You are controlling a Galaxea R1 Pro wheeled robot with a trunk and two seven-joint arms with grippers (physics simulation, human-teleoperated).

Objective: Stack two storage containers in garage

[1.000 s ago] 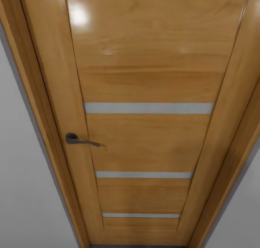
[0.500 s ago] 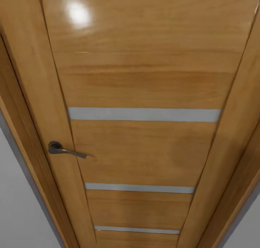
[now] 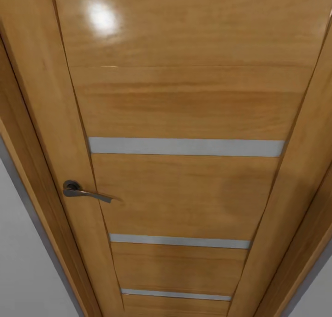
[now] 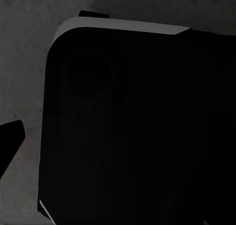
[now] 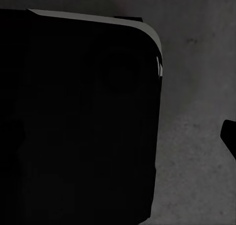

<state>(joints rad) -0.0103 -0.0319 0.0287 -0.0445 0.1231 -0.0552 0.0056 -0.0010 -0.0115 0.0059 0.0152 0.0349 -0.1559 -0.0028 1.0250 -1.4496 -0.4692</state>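
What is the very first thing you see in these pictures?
A big shiny wooden door stands right in front of the head camera, with pale glass strips across it. A dark handle sits on its left side. Both wrist views show a black rounded body over grey concrete floor.

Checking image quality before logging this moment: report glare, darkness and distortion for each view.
Head view: a bright glare spot on the glossy wooden door near the top, the door's edges splaying with steep perspective, the handle sharp. Left wrist view: very dim, a black rounded body over grey mottled floor. Right wrist view: equally dark and grainy.
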